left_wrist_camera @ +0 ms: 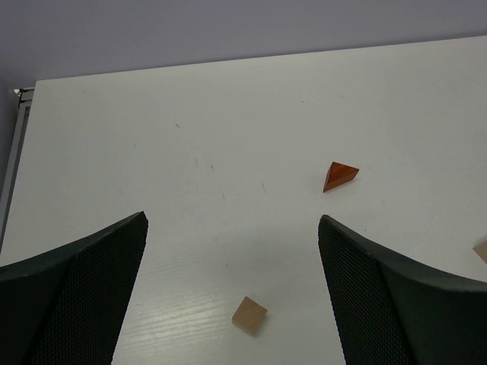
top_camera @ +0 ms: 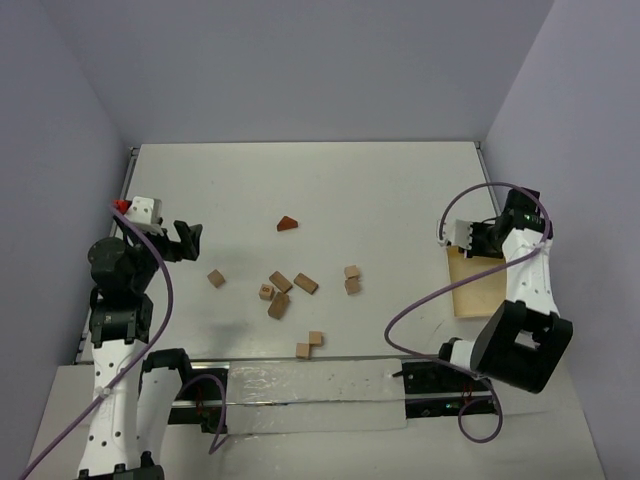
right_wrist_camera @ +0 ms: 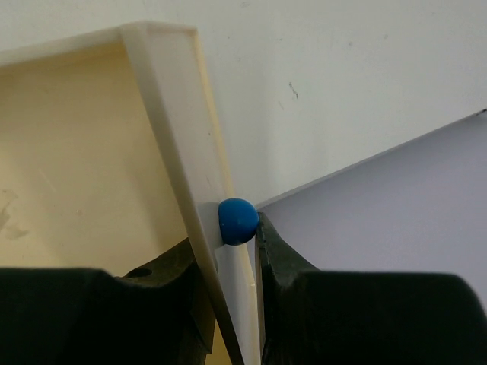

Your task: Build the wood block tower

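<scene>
Clamping a wall of the pale tray (top_camera: 480,290), the right gripper (top_camera: 462,236) had its jaws drawn narrow on the thin board, a small blue ball (right_wrist_camera: 237,220) pressed beside one finger. By my reading, that hold was meant to drag or tip the tray. What showed of the tray's inside held no blocks. No tower stood yet: the wood blocks (top_camera: 281,290) lay scattered mid-table (top_camera: 400,200), the reddish-brown wedge (top_camera: 288,223) apart behind them. The left gripper (top_camera: 188,240) hovered with jaws wide, holding nothing, near a lone cube (top_camera: 216,278) — likely its first pick.
</scene>
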Motion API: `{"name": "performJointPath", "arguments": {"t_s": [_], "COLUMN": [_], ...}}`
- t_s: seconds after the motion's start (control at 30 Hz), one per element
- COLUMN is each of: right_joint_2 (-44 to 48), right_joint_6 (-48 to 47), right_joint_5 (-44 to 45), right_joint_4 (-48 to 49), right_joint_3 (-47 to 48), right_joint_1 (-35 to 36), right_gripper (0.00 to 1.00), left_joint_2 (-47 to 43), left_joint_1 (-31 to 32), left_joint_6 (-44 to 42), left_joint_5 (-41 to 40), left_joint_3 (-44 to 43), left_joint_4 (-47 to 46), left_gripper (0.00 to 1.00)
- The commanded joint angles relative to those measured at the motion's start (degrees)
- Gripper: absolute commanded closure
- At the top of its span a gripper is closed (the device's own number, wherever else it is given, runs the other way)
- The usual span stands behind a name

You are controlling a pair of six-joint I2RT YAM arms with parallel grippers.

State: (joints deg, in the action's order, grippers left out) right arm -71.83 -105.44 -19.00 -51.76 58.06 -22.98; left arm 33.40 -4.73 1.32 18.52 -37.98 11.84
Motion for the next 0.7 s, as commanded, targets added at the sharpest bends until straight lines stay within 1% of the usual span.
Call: {"name": "performJointPath", "arguments": {"t_s": [0.0,0.07,0.2,0.3,0.37,0.43,0.6,0.67], "right_joint_2": [-4.87,-7.83,-13.62,-15.94,-16.85,-17.72,-19.69,-20.6], "right_joint_6": [-17.8,-19.82,-20.89,-24.4,-27.08,-27.33,-29.03,-29.38], "right_joint_5": [-1.39,-1.28,-1.24,-1.99,-1.61,-1.5,-1.71,-0.72], "right_joint_4": [2.75,3.19,3.69,4.1,4.83,5.49,7.47,7.56], "right_joint_3": [4.13,6.24,9.03,9.1,8.13,7.55,5.93,5.99], "right_joint_1": [-3.45,-5.03,-6.7,-8.33,-9.72,-10.06,-10.42,-10.42], "right_gripper": [1.0,1.0,1.0,1.0,0.96,0.92,0.9,0.85], "left_joint_2": [0.79,1.11,1.76,1.77,1.85,2.18,2.91,2.93], "left_joint_1": [-0.48,-0.54,-0.55,-0.55,-0.63,-0.54,-0.54,-0.54], "left_joint_6": [0.49,0.35,0.16,0.09,0.17,0.22,0.61,0.76], "left_joint_5": [1.22,1.31,1.34,1.08,1.12,0.92,-0.16,-0.36], "left_joint_3": [0.22,0.28,-0.07,0.21,0.5,0.54,0.55,0.72], "left_joint_4": [-3.23,-3.02,-2.34,-2.18,-2.31,-2.38,-2.53,-2.61], "left_gripper": [0.01,0.01,0.01,0.01,0.01,0.01,0.01,0.01]}}
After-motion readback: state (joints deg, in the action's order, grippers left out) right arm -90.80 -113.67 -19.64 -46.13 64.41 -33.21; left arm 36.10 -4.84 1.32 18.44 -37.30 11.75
